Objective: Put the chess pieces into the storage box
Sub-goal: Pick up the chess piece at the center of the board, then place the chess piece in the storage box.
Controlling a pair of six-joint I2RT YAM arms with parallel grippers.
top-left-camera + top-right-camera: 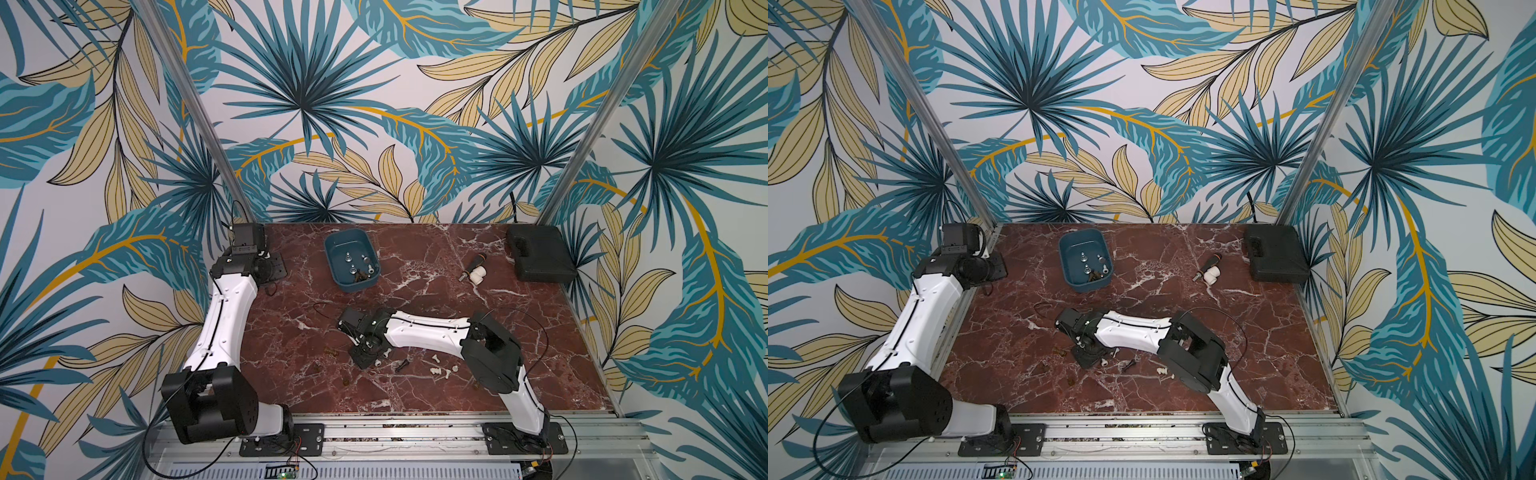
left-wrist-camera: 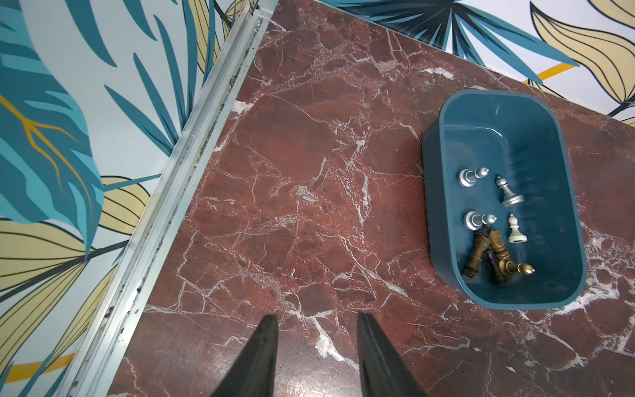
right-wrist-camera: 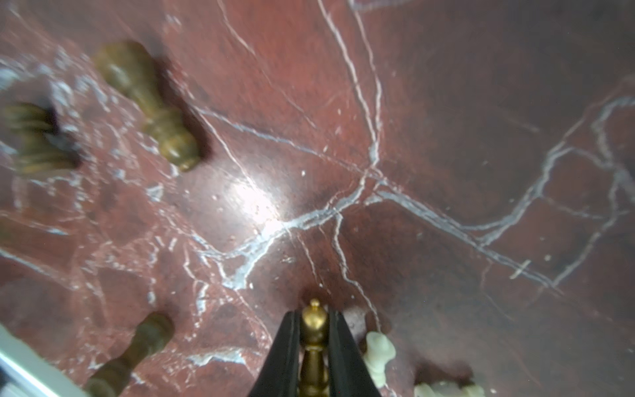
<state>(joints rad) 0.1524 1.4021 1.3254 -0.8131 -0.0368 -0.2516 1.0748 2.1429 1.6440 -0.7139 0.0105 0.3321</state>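
Gripping gold piece [image 3: 312, 343] in right claw [image 3: 313, 313], low at table [image 1: 457, 316], well apart from box [image 2: 433, 206]. Left claw [image 2: 318, 318] partly spread, empty, near box. Roughly eight pieces [image 2: 508, 196] boxed already; white pieces [image 3: 378, 350], brown pieces [image 3: 147, 103] left on table.

Walls [image 1: 374, 83] papered with big teal and tan palm leaves on a pale ground fill the upper half and both sides of the frame in both top views. Two aluminium posts [image 1: 198, 114] slant from the upper corners down to the back corners of the worktop [image 1: 415, 395], a red-brown marble slab with white veins at lower centre. A grooved aluminium rail [image 1: 395, 432] runs along the bottom edge. In the right wrist view, a bright glare [image 3: 254, 202] sits on the marble at mid-frame.
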